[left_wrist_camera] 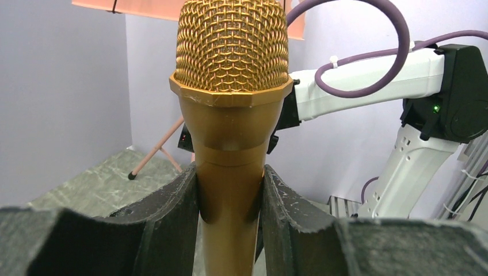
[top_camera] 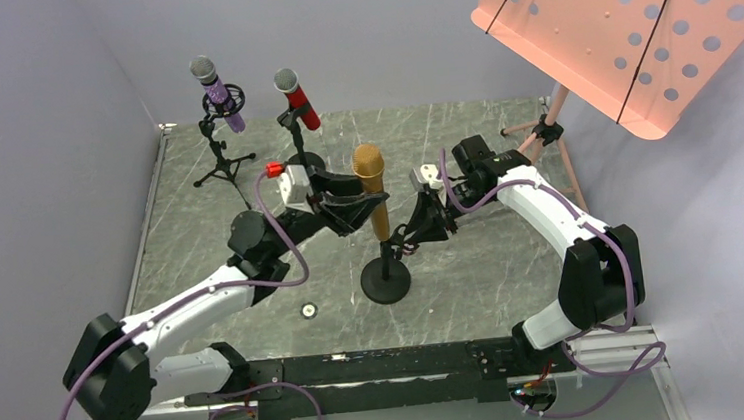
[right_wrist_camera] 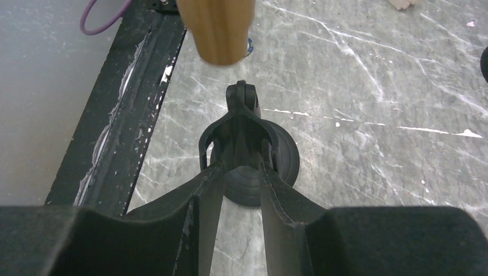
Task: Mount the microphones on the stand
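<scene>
The gold microphone [top_camera: 370, 182] stands upright in the air, and my left gripper [top_camera: 356, 209] is shut on its body just below the head. In the left wrist view both fingers press the gold microphone [left_wrist_camera: 230, 144] from either side. Its bottom end [right_wrist_camera: 218, 29] hangs a little above the black clip [right_wrist_camera: 239, 123] of a round-based stand [top_camera: 386, 279]. My right gripper [right_wrist_camera: 241, 169] is open, its fingertips flanking the lower part of that clip. The purple microphone [top_camera: 218, 92] and the red microphone [top_camera: 297, 98] sit tilted in stands at the back left.
A pink perforated music stand [top_camera: 635, 29] rises at the back right, with its tripod legs [top_camera: 542, 131] on the marble table. A small round object [top_camera: 308, 309] lies near the front. The black mounting rail [top_camera: 381, 370] runs along the near edge.
</scene>
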Robot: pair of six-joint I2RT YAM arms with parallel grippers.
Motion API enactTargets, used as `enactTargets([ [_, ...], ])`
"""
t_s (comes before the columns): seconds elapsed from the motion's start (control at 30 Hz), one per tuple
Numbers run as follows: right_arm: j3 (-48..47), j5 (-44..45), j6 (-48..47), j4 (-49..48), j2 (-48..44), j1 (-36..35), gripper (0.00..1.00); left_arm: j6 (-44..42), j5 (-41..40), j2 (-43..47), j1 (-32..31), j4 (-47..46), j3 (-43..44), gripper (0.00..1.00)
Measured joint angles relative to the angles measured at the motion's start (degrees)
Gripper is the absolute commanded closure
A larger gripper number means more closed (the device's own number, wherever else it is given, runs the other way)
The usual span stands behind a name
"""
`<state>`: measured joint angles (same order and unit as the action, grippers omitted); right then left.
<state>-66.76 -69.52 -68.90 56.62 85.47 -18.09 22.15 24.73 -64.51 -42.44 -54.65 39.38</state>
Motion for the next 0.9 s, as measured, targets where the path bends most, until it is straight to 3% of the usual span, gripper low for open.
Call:
enactTargets([
  [0.37, 0.00, -0.04, -0.52, 0.37, -0.04, 0.00, 0.60, 3.54, -6.25, -14.40, -3.93, -14.91, 0.24, 1.00],
  [0.9, 0.00, -0.11, -1.07, 0.87, -0.04, 0.02, 0.60, 4.59, -17.66, -17.55, -6.75, -29.09, -6.80, 1.00],
])
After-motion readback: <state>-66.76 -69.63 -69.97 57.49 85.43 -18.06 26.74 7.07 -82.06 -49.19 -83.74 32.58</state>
